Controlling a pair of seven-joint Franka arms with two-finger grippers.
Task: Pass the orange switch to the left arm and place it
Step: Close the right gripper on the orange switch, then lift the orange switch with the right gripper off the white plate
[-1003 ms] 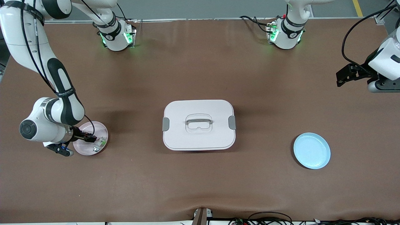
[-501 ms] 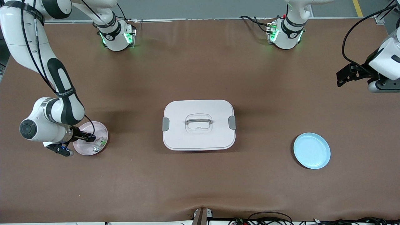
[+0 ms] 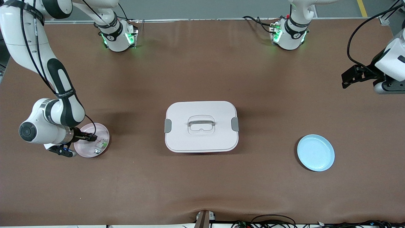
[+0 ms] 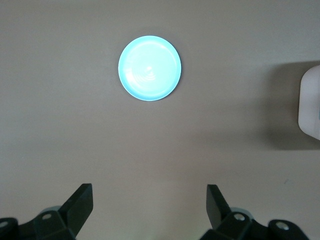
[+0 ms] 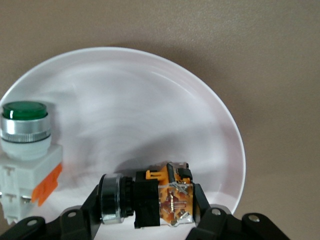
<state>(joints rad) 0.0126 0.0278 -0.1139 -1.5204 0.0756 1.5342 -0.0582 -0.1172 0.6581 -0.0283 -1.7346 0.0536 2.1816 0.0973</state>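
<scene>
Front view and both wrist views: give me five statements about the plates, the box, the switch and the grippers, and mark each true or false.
1. The right gripper is shut on the orange switch over the pink plate. True.
2. The blue plate holds the green-and-white part. False: the blue plate holds nothing; the green-and-white part stands on the pink plate.
3. The box lies between the two plates, its lid on. True.
4. The left gripper is shut on the blue plate. False: it is open and holds nothing, up over the table at the left arm's end.
5. The pink plate touches the box. False: bare table shows between them.
</scene>
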